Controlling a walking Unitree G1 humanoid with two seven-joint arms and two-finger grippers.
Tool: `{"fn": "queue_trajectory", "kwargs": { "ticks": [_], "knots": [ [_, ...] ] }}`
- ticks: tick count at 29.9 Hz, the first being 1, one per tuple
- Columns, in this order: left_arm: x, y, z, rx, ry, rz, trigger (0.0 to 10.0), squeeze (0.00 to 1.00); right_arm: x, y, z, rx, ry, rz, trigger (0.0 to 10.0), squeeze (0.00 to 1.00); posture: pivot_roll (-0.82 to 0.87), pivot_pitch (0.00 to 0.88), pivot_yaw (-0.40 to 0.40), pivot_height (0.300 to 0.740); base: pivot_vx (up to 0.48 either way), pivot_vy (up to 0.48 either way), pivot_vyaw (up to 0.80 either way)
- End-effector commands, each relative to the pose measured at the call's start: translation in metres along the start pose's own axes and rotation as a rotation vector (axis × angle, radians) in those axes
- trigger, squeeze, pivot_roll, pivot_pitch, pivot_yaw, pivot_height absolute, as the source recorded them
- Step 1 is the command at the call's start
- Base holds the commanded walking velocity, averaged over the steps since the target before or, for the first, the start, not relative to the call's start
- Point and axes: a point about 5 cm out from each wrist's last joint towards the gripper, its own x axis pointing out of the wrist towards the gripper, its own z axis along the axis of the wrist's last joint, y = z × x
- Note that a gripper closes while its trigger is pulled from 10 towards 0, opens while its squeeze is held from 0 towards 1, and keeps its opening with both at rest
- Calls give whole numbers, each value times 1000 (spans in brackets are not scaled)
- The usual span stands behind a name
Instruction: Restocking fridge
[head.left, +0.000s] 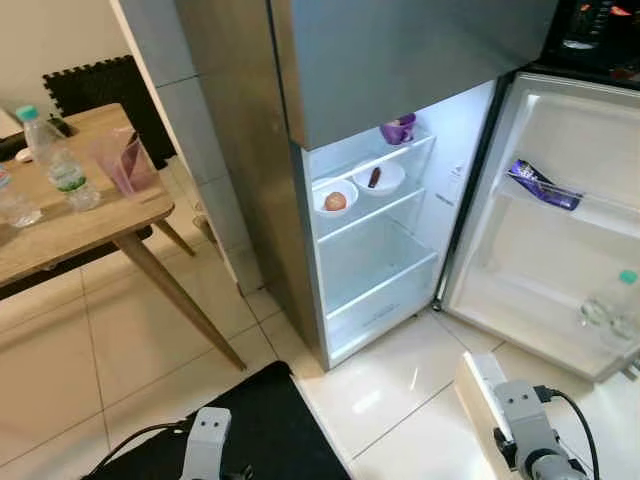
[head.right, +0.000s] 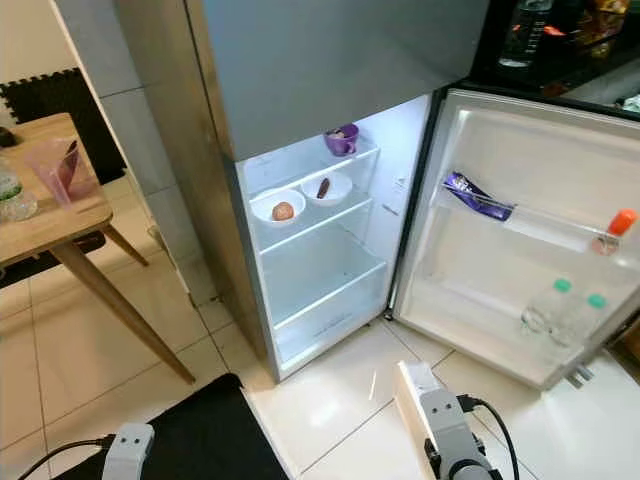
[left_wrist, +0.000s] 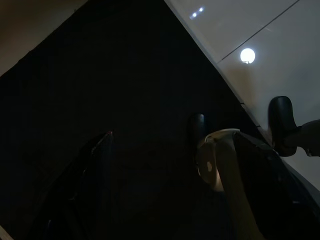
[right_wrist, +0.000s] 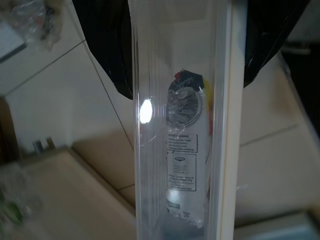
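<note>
The fridge's lower compartment (head.right: 320, 270) stands open and lit, its door (head.right: 520, 150) swung wide to the right. A purple cup (head.right: 342, 138) sits on the top shelf. Below it are two white bowls (head.right: 277, 207), one with a round brown item, the other (head.right: 327, 187) with a dark piece. My right gripper (right_wrist: 185, 85) is shut on a long clear plastic box (right_wrist: 175, 150) with a labelled packet inside, held low over the floor tiles before the fridge (head.right: 415, 385). My left gripper (left_wrist: 175, 200) hangs open over the black mat.
The door racks hold a purple snack packet (head.right: 478, 197), clear bottles (head.right: 560, 305) and an orange-capped bottle (head.right: 612, 232). A wooden table (head.left: 60, 230) at left carries a water bottle (head.left: 55, 155) and a pink jug (head.left: 125, 160). A black mat (head.left: 260, 420) lies underfoot.
</note>
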Motion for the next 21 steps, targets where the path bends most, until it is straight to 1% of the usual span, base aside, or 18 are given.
{"fn": "queue_trajectory", "kwargs": {
  "ticks": [1, 3, 4, 5, 6, 7, 8, 10, 11, 21],
  "knots": [
    [0, -4, -6, -3, 25, -13, 10000, 0, -6, 15, -18, 82, 69, 54, 10000, 0, -97, 47, 40, 740, 0, 0, 0],
    [0, -4, -6, -3, 25, -13, 10000, 0, -6, 15, -18, 82, 69, 54, 10000, 0, -97, 47, 40, 740, 0, 0, 0],
    [0, -5, -6, -7, 25, -14, 10000, 0, -8, 21, -24, 123, 89, 81, 10000, 0, -94, 45, 38, 740, 0, 0, 681],
    [0, -5, -6, -7, 25, -14, 10000, 0, -8, 21, -24, 123, 89, 81, 10000, 0, -94, 45, 38, 740, 0, 0, 681],
    [1, -6, -6, -10, 26, -16, 10000, 0, -10, 25, -28, 133, 104, 104, 10000, 0, -93, 44, 39, 740, 0, 0, 800],
    [1, -6, -6, -10, 26, -16, 10000, 0, -10, 25, -28, 133, 104, 104, 10000, 0, -93, 44, 39, 740, 0, 0, 800],
    [1, -7, -7, -10, 29, -18, 10000, 0, -11, 30, -31, 137, 115, 123, 10000, 0, -95, 44, 40, 740, 0, 0, 800],
    [1, -7, -7, -10, 29, -18, 10000, 0, -11, 30, -31, 137, 115, 123, 10000, 0, -95, 44, 40, 740, 0, 0, 800],
    [1, -9, -9, -8, 34, -20, 10000, 0, -13, 34, -34, 137, 126, 137, 10000, 0, -94, 40, 40, 740, 0, 0, 800],
    [1, -11, -9, -5, 41, -26, 10000, 0, -17, 40, -42, 139, 156, 154, 10000, 0, -93, 33, 41, 740, 0, 0, 793]
  ]
}}
